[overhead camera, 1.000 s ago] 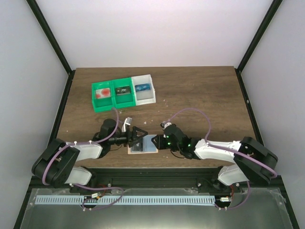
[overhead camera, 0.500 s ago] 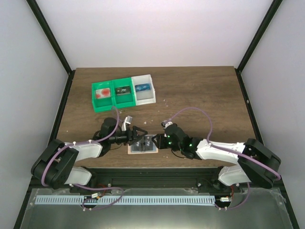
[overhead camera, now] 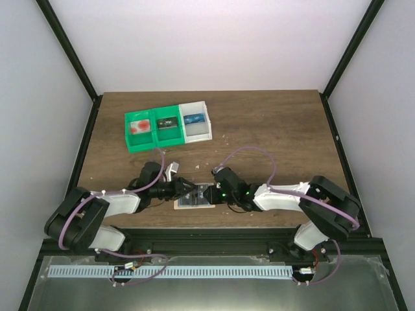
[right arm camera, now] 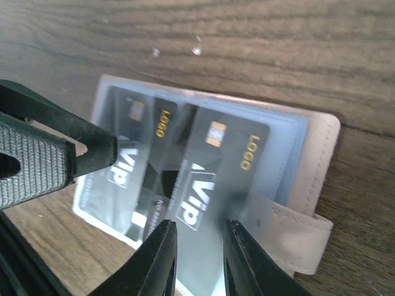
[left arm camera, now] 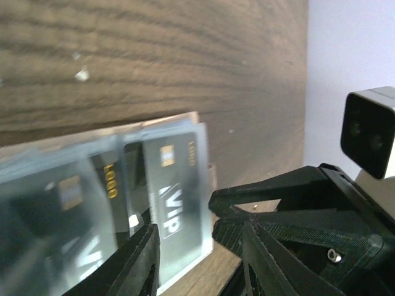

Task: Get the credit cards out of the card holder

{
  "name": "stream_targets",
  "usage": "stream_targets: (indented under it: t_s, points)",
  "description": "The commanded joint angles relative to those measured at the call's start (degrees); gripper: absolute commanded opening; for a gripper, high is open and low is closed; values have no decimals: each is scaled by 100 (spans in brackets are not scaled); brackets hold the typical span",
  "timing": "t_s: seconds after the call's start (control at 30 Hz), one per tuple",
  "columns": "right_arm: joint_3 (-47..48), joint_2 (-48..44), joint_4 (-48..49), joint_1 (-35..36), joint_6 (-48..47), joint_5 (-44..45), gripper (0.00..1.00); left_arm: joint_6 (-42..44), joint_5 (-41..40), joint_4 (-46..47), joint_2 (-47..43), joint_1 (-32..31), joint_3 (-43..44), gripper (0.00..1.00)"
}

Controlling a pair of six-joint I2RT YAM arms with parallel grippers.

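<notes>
The open tan leather-like card holder (overhead camera: 193, 202) lies on the brown wooden bench (overhead camera: 272, 129), lower centre of the top view. The left fingers (left arm camera: 142, 259) straddle a dark VIP credit card (left arm camera: 179, 203), the right fingers (right arm camera: 162, 253) its neighbour; clamped or not, I cannot tell. Pin the holder flat and draw the card straight out along its sleeve.

Card holder (overhead camera: 194, 203) near the table's (overhead camera: 272, 129) front, trays (overhead camera: 139, 146) behind

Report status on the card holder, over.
Left hand, right hand both at card holder, grips unclear. Two dark VIP cards showing in it. Nothing blocking.
</notes>
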Motion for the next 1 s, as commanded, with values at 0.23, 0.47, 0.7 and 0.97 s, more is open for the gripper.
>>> stream_targets:
  t_s: [0.23, 0.47, 0.7, 0.97]
  points:
    - [-17, 548, -93, 28, 32, 11, 16, 128, 92, 748, 686, -14, -283, 41]
    - [-61, 572, -69, 26, 76, 18, 16, 218, 158, 1152, 899, -12, -340, 37]
    - [-102, 575, -28, 32, 95, 24, 16, 126, 243, 1572, 1084, -14, -420, 31]
    - [-115, 570, -17, 32, 89, 11, 15, 179, 231, 1736, 1321, -14, -437, 30]
